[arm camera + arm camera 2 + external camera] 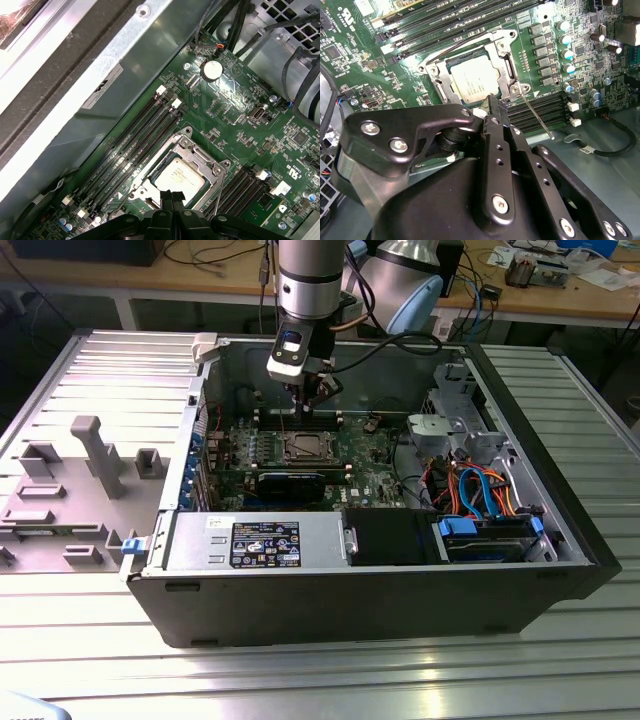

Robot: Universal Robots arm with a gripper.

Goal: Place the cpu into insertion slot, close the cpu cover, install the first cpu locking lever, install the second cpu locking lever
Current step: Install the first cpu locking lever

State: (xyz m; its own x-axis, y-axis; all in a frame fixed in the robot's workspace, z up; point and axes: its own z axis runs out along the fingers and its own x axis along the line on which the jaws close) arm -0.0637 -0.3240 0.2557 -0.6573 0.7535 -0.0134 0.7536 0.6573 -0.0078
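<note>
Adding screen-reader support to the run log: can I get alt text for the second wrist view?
The black tool, fingers together, points its tip at the edge of the lowered cpu cover, which frames the seated cpu. A thin silver locking lever angles out from the socket across the green circuit board, with memory slots alongside.

in the second wrist view the gripper [492, 106] covered one edge of the cpu cover [507, 65] and a corner of the cpu [474, 82]. in the first wrist view the gripper's body ran off the picture's edge, its tip hiding part of the cpu's rim. in the exterior view the arm [310, 280] was cut off by the top edge, and the insertion slot [305, 447] was too small to tell how its levers lay.
</note>
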